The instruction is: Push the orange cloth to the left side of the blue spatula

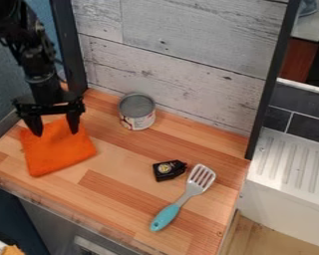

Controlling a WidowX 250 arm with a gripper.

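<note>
a small black object (169,170) sits just beside the blue spatula (166,217) (a can (137,112) stands nearer the wall (189,45)). the claw (54,130) points down over the orange cloth (59,152), fingers apart.

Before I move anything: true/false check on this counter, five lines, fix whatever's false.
1. The black two-finger pincer is open at the orange fabric cloth. True.
2. The grey metal can stands upright. True.
3. The cloth is right of the slotted spatula with the blue handle in the camera view. False: it's on the left, well apart.
4. The small black object with a round emblem lies near the spatula's head. True.
5. The spatula rests on the cloth. False: it's on the wooden counter.
</note>
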